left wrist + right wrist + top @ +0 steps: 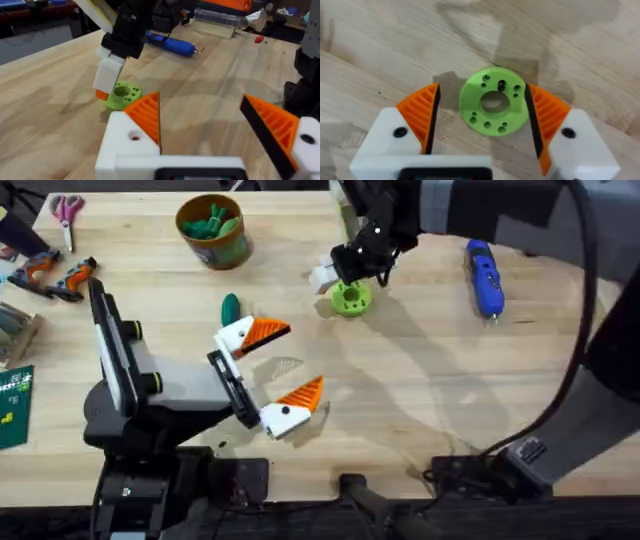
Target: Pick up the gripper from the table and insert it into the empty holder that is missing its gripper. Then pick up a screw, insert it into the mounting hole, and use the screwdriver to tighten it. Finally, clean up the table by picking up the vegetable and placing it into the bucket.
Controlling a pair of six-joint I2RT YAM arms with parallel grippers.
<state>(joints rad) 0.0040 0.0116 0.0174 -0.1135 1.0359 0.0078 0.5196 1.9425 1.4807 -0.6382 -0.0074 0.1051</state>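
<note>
Wooden table (pixel 420 400): right end effector (pixel 482 107) spread around green disc (pixel 493 108); left end effector (pixel 272 372) apart.

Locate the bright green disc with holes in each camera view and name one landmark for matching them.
Overhead: green disc sits upper middle, under the right gripper.
Left wrist: green disc left of centre, beneath the white block.
Right wrist: green disc centred between the open orange jaws.
Shared landmark: the right gripper over the disc.
</note>
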